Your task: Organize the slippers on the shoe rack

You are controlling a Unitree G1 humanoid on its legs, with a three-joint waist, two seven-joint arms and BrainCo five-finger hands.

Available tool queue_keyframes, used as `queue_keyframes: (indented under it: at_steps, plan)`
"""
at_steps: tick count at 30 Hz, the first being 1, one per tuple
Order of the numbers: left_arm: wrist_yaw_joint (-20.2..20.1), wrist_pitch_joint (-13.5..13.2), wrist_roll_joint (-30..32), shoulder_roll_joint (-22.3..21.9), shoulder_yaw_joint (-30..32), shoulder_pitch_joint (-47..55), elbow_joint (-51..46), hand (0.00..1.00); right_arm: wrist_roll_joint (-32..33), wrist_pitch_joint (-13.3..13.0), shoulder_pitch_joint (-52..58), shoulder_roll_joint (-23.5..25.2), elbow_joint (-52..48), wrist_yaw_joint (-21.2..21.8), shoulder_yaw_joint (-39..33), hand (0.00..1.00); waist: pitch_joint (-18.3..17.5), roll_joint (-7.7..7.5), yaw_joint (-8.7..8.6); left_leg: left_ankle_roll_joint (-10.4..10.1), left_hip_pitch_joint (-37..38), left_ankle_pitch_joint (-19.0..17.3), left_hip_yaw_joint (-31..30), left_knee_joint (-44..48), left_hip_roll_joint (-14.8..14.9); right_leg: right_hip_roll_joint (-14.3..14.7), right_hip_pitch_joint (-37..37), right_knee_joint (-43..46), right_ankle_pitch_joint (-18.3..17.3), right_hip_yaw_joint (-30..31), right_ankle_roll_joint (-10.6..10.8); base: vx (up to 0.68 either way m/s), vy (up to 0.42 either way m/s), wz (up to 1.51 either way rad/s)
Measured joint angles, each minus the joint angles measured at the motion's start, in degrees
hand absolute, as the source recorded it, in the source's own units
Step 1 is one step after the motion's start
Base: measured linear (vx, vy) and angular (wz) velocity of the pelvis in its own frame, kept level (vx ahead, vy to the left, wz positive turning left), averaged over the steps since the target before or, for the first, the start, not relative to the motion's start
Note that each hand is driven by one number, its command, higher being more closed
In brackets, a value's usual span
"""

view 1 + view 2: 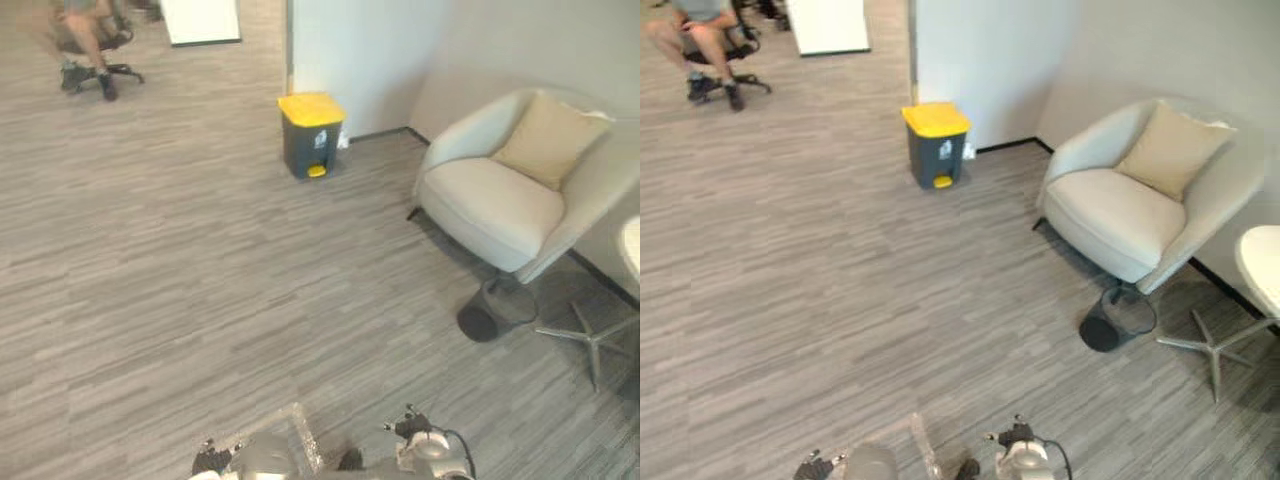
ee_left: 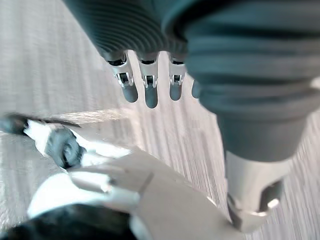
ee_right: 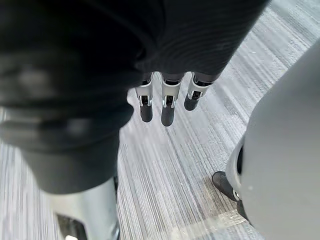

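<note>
My left hand [image 2: 150,90] hangs above the grey wood-look floor, its fingers straight and relaxed with nothing in them. My right hand [image 3: 167,105] hangs the same way over the floor, fingers straight and thumb apart, holding nothing. Both hands are low beside my body, well above the floor in front of me.
A grey bin with a yellow lid [image 1: 311,132] stands by the wall corner ahead. A cream armchair [image 1: 495,205] with a beige cushion [image 1: 552,140] fills the right, a dark round object [image 1: 480,322] at its foot. A white table's edge [image 1: 632,250] is far right. A person sits on an office chair [image 1: 92,45] far left.
</note>
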Motion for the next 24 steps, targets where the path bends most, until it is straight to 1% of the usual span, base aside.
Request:
queue_keyframes:
  at_steps: [1,2,3,4,5,6,7,9,12,17,18,19,20,21,22,23,24]
  plan:
    - [0.11,0.01,0.00,-0.20,0.03,0.00,-0.04,0.00,0.74,0.09,0.01,-0.05,-0.15,-0.13,-0.28,0.00,-0.14,0.24,0.04,-0.05,0.17,0.01,-3.26,-7.04,-2.29,0.00,-0.22,-0.06,0.11,1.87,0.19,0.13,0.171,-1.28]
    - [0.21,0.07,-0.02,-0.43,0.07,0.05,-0.01,0.00,0.74,0.05,0.10,-0.04,-0.39,-0.32,-0.28,0.00,-0.35,0.67,0.06,-0.43,0.37,0.64,-10.11,-15.41,-5.51,0.10,-1.32,0.44,0.01,4.47,0.38,0.11,0.195,-1.44]
    - [0.20,0.08,-0.08,-0.53,0.18,0.07,-0.05,0.00,0.74,0.06,0.35,0.10,-0.47,-0.36,-0.17,0.00,-0.69,1.06,0.67,-1.67,1.37,2.70,-13.57,-16.49,-7.89,0.18,-2.04,1.23,-0.28,7.37,0.85,0.12,0.203,-1.42]
    - [0.22,0.08,-0.09,-0.34,0.43,-0.03,-0.05,0.00,0.74,0.06,0.64,0.16,-0.74,-0.35,-0.16,0.00,-0.52,0.92,1.32,-0.53,2.76,1.88,-15.10,-17.77,-9.86,0.11,-2.15,1.25,-0.33,9.29,1.28,0.17,0.185,-1.20]
    - [0.26,-0.09,-0.10,0.05,0.73,0.14,-0.15,0.00,0.73,0.10,1.36,0.84,-1.63,-0.30,-0.13,0.00,-1.01,0.24,1.70,-0.23,4.32,0.61,-17.55,-18.80,-12.61,-0.77,-2.01,1.83,0.33,10.24,2.16,0.26,0.254,-1.07]
    - [0.27,-0.19,-0.14,-0.17,0.76,-0.17,-0.19,0.00,0.67,0.08,2.10,1.02,-2.58,-0.24,-0.19,0.00,-1.22,-0.11,1.73,1.07,5.76,0.77,-16.17,-18.34,-13.00,-1.05,-1.77,2.51,0.72,12.34,3.18,0.25,0.258,-0.87]
    - [0.25,-0.20,-0.14,-0.19,0.76,-0.13,-0.10,0.00,0.67,0.14,2.80,1.19,-2.55,-0.22,-0.22,0.00,-1.20,0.30,1.76,1.64,6.29,1.07,-14.75,-18.43,-12.69,-1.05,-1.71,2.41,0.64,13.19,3.30,0.23,0.256,-0.90]
    - [0.21,-0.54,-0.11,-0.32,1.79,-0.14,0.83,0.00,0.60,0.18,3.12,1.52,-2.54,0.02,-0.01,0.00,-2.53,-0.20,1.89,1.73,8.25,1.13,-10.52,-19.85,-12.73,-1.20,-1.92,2.09,0.66,16.21,3.39,0.18,0.164,-0.85]
    - [0.20,-0.61,-0.06,-0.39,2.80,-1.15,2.29,0.00,0.61,0.05,3.58,1.87,-2.69,0.02,-0.03,0.00,-3.29,-0.38,1.78,1.83,9.60,1.18,-7.85,-21.69,-12.93,-1.43,-2.49,1.23,0.99,18.39,3.94,0.16,0.121,-0.60]
    - [0.18,-0.70,-0.04,-0.55,2.91,-2.16,2.54,0.00,0.55,0.11,3.63,1.89,-2.64,0.18,0.38,0.00,-3.43,-0.40,1.82,1.99,11.44,1.27,-4.57,-22.66,-12.67,-1.24,-3.72,2.60,1.00,19.98,4.09,0.08,0.062,-0.46]
    - [0.19,-0.71,-0.04,-0.60,2.91,-2.24,2.56,0.00,0.53,0.12,3.54,1.88,-2.66,0.29,0.44,0.00,-3.45,-0.32,1.83,2.00,11.60,1.28,-3.44,-22.66,-12.34,-1.20,-4.58,3.74,1.10,19.04,4.19,0.03,0.038,-0.75]
    - [0.21,-0.74,-0.06,-0.73,2.95,-2.29,2.57,0.00,0.50,0.13,3.34,1.87,-2.69,0.37,0.44,0.00,-3.37,-0.12,1.85,2.04,12.08,1.31,-1.34,-22.75,-11.63,-1.44,-5.76,5.59,1.24,15.57,3.92,0.01,0.016,-0.83]
    - [0.20,-0.82,-0.15,-0.80,2.96,-2.14,2.53,0.00,0.49,0.14,3.14,1.79,-2.69,0.44,0.42,0.00,-3.32,0.33,1.90,2.21,12.52,1.41,0.84,-23.29,-11.16,-2.60,-6.43,7.94,0.01,9.89,2.20,-0.01,-0.011,-0.82]
    - [0.21,-0.93,-0.12,-0.60,2.84,-2.12,2.53,0.00,0.48,0.17,2.88,1.79,-2.67,0.56,0.37,0.00,-3.31,-0.12,1.87,2.22,13.50,1.41,2.48,-24.09,-11.38,-5.35,-7.23,12.10,-2.46,2.33,0.21,-0.02,-0.033,-0.66]
    - [0.24,-0.95,-0.13,-0.38,2.85,-2.12,2.51,0.00,0.45,0.16,2.96,1.76,-2.51,0.68,0.27,0.00,-3.26,-0.38,1.81,2.31,14.79,1.35,4.08,-24.80,-11.81,-9.02,-7.05,16.55,-4.93,-6.49,-0.62,-0.02,-0.040,-0.56]
    - [0.26,-0.98,-0.13,-0.39,2.89,-2.05,2.51,0.00,0.41,0.14,3.35,1.76,-2.45,0.71,0.01,0.00,-3.45,-0.61,1.82,2.49,15.57,1.25,5.50,-24.74,-11.77,-10.45,-6.72,17.83,-5.48,-10.98,-0.92,-0.03,-0.071,-0.51]
    - [0.25,-1.05,-0.13,-0.40,2.89,-1.82,2.53,0.00,0.31,0.09,3.51,1.82,-2.47,0.68,-0.26,0.00,-3.53,-0.72,1.86,2.55,16.28,1.22,5.98,-24.98,-11.89,-10.31,-6.29,17.67,-5.53,-12.63,-1.02,0.00,-0.103,-0.54]
